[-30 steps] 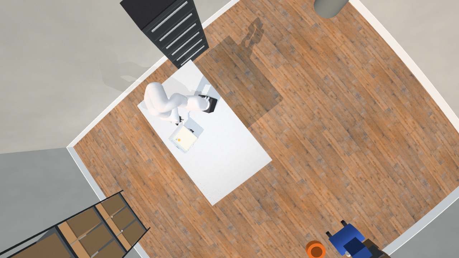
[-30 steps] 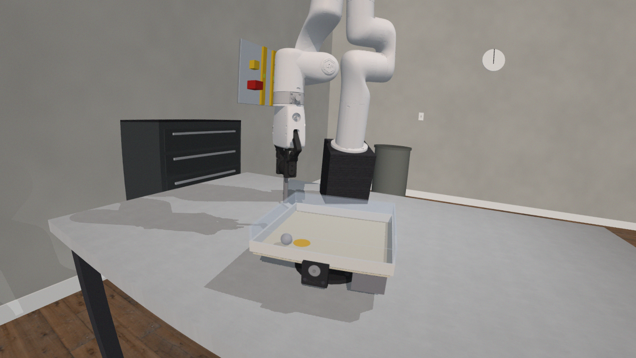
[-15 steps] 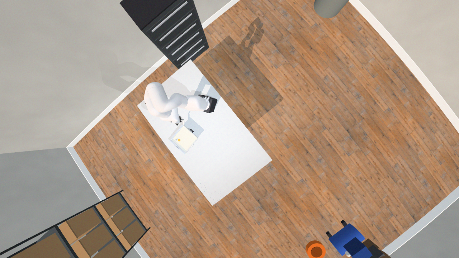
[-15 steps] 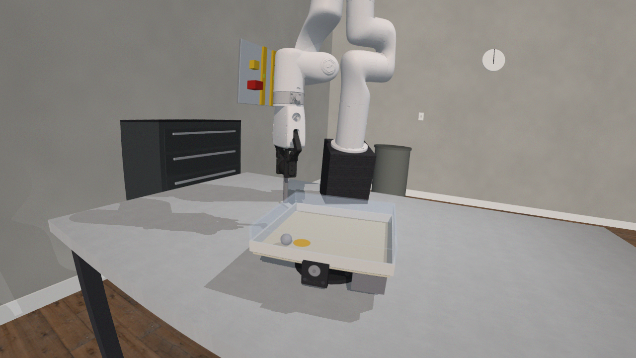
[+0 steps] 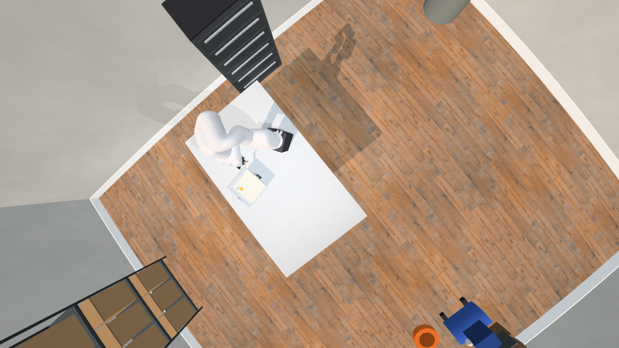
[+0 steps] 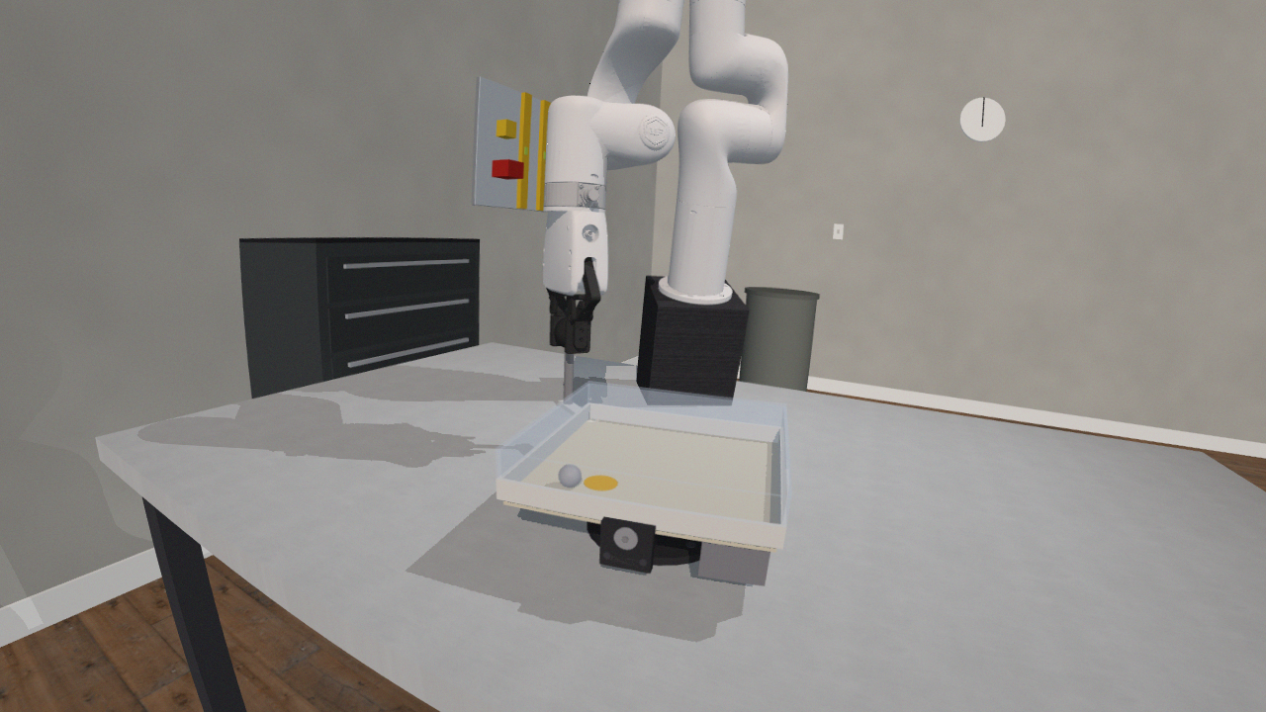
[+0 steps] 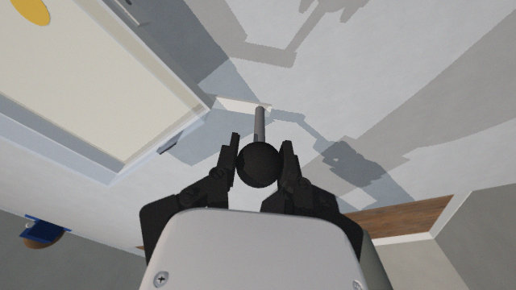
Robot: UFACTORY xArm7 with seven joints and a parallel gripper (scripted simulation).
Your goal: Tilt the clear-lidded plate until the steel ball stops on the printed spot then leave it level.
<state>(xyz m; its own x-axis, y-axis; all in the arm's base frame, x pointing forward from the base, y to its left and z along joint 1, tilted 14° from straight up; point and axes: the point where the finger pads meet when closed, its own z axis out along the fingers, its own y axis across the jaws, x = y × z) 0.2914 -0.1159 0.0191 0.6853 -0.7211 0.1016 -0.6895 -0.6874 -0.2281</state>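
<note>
Gripper: my gripper (image 7: 259,142) is clamped partway shut on the black knob (image 7: 258,164) that tops a thin grey rod (image 7: 260,122); both fingers press its sides.
Rod: it runs down from the knob to a small tab at the far left corner of the plate (image 6: 646,522), so it serves as my handle.
Plate: it sits on a dark pivot block (image 6: 626,544) on the table (image 6: 929,549), ringed by clear walls; it looks close to level, though I cannot judge that finely.
Ball: the steel ball (image 6: 569,475) lies just beside the orange spot (image 6: 600,483), on its left, near the front rim.
Handling: I judge the plate stiff and free to rock, and the ball smooth and quick to roll, so only tiny tilts suit it.
Hold: I would stay on the knob, where the grip is round and firm.
</note>
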